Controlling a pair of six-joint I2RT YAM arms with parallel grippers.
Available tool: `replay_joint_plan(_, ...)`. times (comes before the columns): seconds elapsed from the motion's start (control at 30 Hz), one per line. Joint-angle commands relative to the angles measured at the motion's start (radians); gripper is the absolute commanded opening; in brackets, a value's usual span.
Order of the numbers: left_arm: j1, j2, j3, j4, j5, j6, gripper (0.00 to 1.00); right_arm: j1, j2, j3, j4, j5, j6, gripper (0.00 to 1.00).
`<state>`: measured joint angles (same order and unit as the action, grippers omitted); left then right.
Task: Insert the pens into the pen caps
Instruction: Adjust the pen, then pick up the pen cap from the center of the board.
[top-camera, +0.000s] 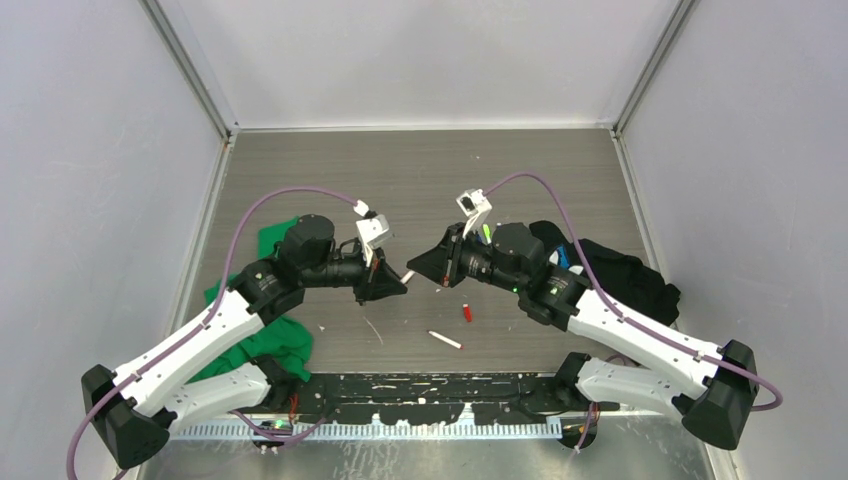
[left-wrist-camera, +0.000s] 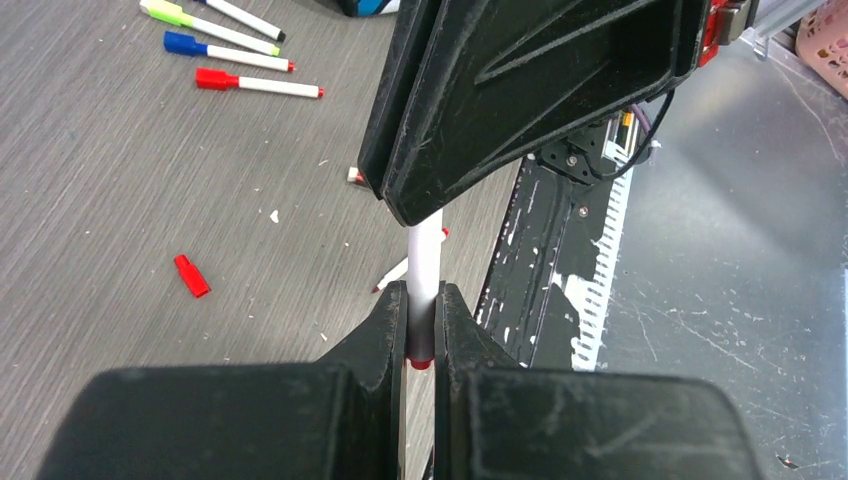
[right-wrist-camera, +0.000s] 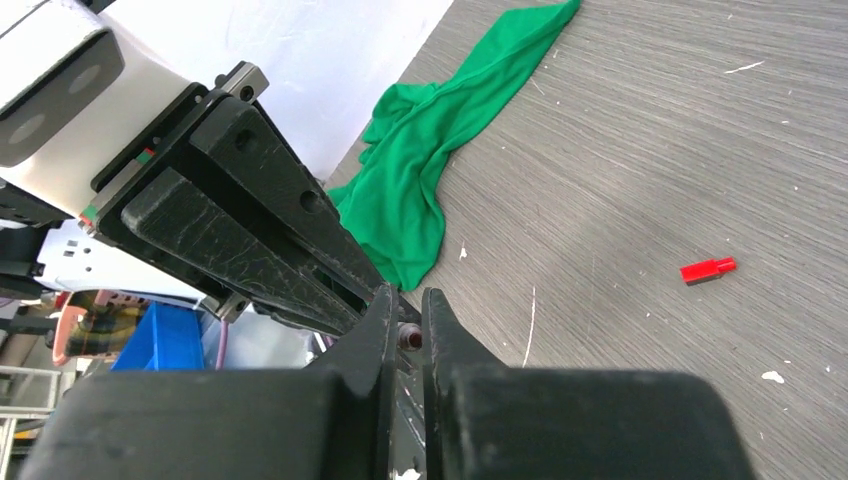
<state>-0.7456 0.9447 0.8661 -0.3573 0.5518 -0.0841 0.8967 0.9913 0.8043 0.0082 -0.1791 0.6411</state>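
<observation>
Grey wood-grain tabletop (top-camera: 420, 180) ran between pale walls (top-camera: 420, 60) in the top view, where the left gripper (top-camera: 392, 283) and the right gripper (top-camera: 420, 270) met tip to tip above it, a white pen (top-camera: 408, 275) bridging them. A red cap (top-camera: 467, 312) lay loose just below the right fingers, a spare pen (top-camera: 445, 340) lay a little nearer the bases, and a green cloth (top-camera: 275, 340) lay under the left arm. From the left wrist, that hand's jaws were pinched on the pen's barrel near its red end, and the other end ran into the right hand's tips. Four capped pens (left-wrist-camera: 240, 57) lay well beyond, up and left of the fingers. From the right wrist, its jaws were drawn almost together on something small and dark red. That was probably the same pen's end, though a cap could not be ruled out. I judged this a two-handed regrip before capping. Next, one hand would need to let go, fetch the red cap and line it up along the pen's axis.
</observation>
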Motion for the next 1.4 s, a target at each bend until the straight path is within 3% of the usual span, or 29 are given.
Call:
replay_joint_plan(0.0,0.003,-0.028,0.022,0.041,0.006,0.003,0.00,0.012,-0.003,0.033,0.053,0.018,-0.011,0.02)
replay_joint_plan(0.07,0.002,-0.032,0.018,0.045,0.008,0.001,0.25,0.016,0.004,0.036,0.054,0.018,-0.009,0.01)
replay_joint_plan(0.1,0.002,-0.034,0.017,0.048,0.015,0.002,0.32,0.018,0.006,0.038,0.056,0.017,-0.008,0.01)
replay_joint_plan(0.2,0.001,-0.035,0.016,0.051,0.026,0.003,0.41,0.019,0.017,0.050,0.058,0.002,-0.001,0.01)
replay_joint_plan(0.27,0.000,-0.032,0.015,0.050,0.021,0.003,0.42,0.019,0.028,0.058,0.057,-0.011,0.005,0.01)
replay_joint_plan(0.57,-0.018,-0.020,0.019,0.035,0.021,0.022,0.27,0.020,0.024,0.043,0.111,-0.032,0.058,0.01)
replay_joint_plan(0.7,-0.031,-0.015,0.024,0.020,-0.004,0.035,0.26,0.020,0.028,0.035,0.154,-0.065,0.089,0.01)
replay_joint_plan(0.9,-0.040,-0.027,0.020,0.015,-0.038,0.046,0.01,0.021,0.034,0.038,0.136,-0.054,0.072,0.01)
replay_joint_plan(0.97,-0.041,-0.033,0.021,0.013,-0.050,0.047,0.00,0.021,0.036,0.056,0.088,-0.031,0.045,0.02)
replay_joint_plan(1.03,-0.040,-0.043,0.019,0.010,-0.090,0.046,0.00,0.020,0.037,0.079,0.002,0.021,-0.006,0.16)
replay_joint_plan(1.17,-0.034,-0.075,0.023,-0.015,-0.260,0.046,0.00,0.020,0.026,0.128,-0.195,0.170,-0.099,0.54)
replay_joint_plan(1.37,0.042,-0.124,0.018,-0.021,-0.407,0.016,0.00,0.019,0.042,0.135,-0.441,0.382,-0.080,0.61)
